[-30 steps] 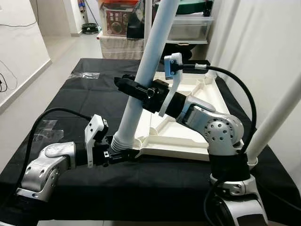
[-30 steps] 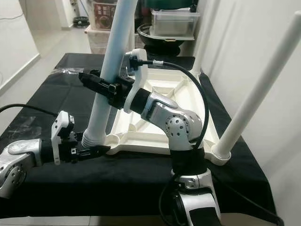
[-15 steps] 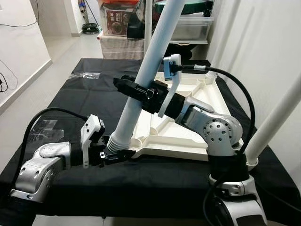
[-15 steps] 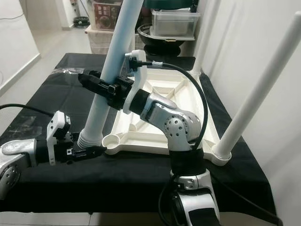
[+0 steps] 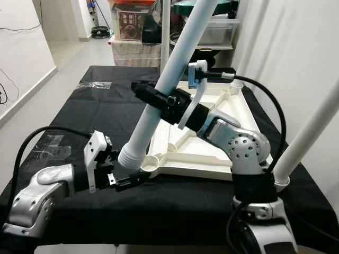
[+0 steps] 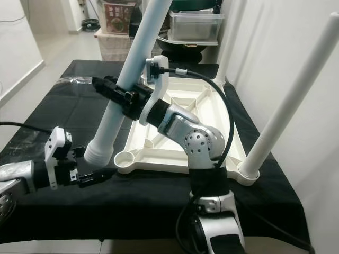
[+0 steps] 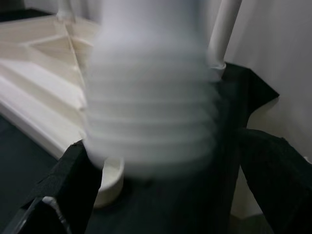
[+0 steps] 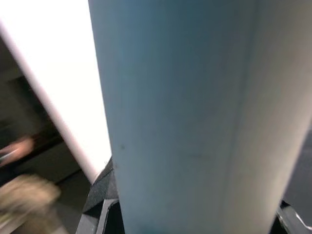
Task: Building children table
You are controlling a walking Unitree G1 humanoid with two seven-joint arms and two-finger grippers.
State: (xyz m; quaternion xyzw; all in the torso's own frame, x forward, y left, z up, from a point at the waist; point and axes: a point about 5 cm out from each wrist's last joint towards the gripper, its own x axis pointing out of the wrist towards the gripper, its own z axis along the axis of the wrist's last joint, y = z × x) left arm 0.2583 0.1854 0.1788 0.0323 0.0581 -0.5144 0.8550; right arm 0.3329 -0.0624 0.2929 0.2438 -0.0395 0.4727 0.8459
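So the kids' table top [image 5: 212, 143] is lying upside down on a tabletop [image 5: 95, 111] covered in black cloth, ribbed underside facing up, cream plastic. One white leg [image 5: 304, 138] is already standing in the corner socket on the robot's right side, leaning outward a bit. The right end effector [image 5: 153, 99] is clamped around the middle of another white leg [image 5: 159, 100], which is tilted, its top going out of frame and its threaded end [image 5: 128, 156] hanging low just beside the near-left corner socket [image 5: 150, 161], not in it. From the right wrist view the leg sits right up against the camera between the black fingers. The left end effector [image 5: 127, 181] is down by that threaded end, just under and next to it, fingers parted with the thread between them in the left wrist view (blurry), and I can't tell if they touch it. Some clear plastic wrapping [image 5: 98, 84] lies at the far left of the cloth, and storage boxes [image 5: 132, 21] sit on the floor beyond.
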